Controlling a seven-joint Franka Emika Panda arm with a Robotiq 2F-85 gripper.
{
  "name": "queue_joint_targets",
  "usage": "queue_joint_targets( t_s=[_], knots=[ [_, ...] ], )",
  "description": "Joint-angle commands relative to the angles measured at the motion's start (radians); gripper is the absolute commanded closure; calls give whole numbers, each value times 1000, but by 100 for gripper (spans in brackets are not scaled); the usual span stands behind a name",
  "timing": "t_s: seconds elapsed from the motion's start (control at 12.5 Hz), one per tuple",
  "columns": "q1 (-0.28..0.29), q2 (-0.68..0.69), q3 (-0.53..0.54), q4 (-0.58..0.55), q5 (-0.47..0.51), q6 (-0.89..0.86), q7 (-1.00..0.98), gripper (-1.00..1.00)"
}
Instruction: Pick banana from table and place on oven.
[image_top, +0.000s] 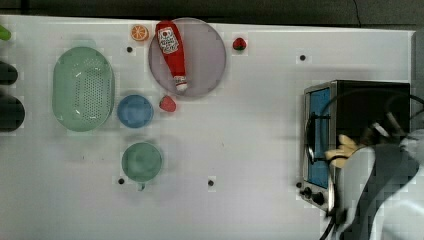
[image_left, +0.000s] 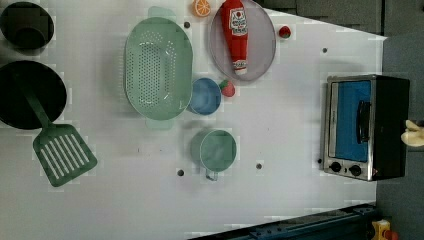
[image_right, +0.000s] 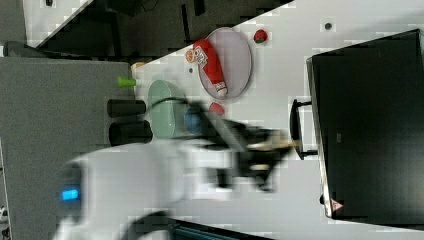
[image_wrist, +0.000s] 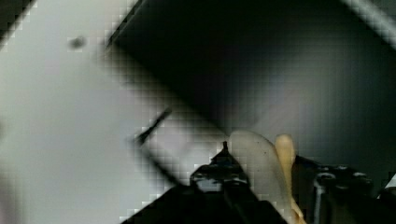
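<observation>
The pale yellow banana (image_wrist: 259, 168) sits between the two black fingers of my gripper (image_wrist: 271, 184), which is shut on it. In the top view the banana (image_top: 342, 147) hangs over the front edge of the oven (image_top: 370, 107), just above the bluish glass door. The right view shows the gripper (image_right: 270, 150) with the banana (image_right: 272, 145) beside the door handle, at the edge of the oven's black top (image_right: 370, 125). At the left view's right edge the banana (image_left: 414, 134) shows past the oven (image_left: 367, 125). The white table (image_top: 240, 140) lies below.
A ketchup bottle (image_top: 171, 50) lies on a grey plate (image_top: 205, 60). An orange slice (image_top: 139, 33), two strawberries (image_top: 168, 103), a green colander (image_top: 83, 89), a blue bowl (image_top: 135, 111) and a green cup (image_top: 142, 162) stand toward the top view's left. A green spatula (image_left: 62, 152) and black pans lie at the left view's left.
</observation>
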Motion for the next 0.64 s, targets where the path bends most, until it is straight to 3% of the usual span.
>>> queue_joint_targets(
  t_s=[0.08, 0.24, 0.32, 0.64],
  knots=[
    [-10, 64, -15, 34, -2, 58, -261, 43],
    [-13, 126, -35, 64, 9, 68, -336, 43],
    [-15, 148, -40, 69, 19, 67, -370, 33],
    [-23, 173, -41, 70, 30, 87, -399, -54]
  ],
)
